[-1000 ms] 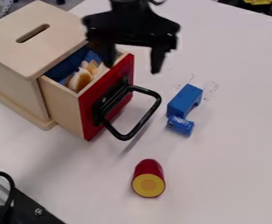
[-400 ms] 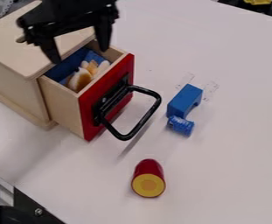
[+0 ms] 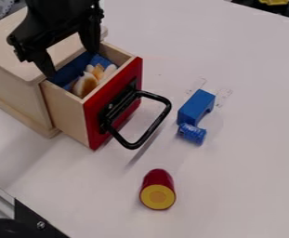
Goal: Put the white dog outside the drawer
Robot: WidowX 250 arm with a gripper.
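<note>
While the white dog [image 3: 86, 84] lies inside the open drawer [image 3: 69, 111], the gripper [image 3: 71, 60] hangs over it with its fingers apart.

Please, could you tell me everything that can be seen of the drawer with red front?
The drawer stands partly pulled out of the pale wooden box. Its side looks like plain light wood; its flat front is red, with a black looped handle sticking outward. Inside lie a white-and-brown toy and something blue. The gripper hangs above, open.
</note>
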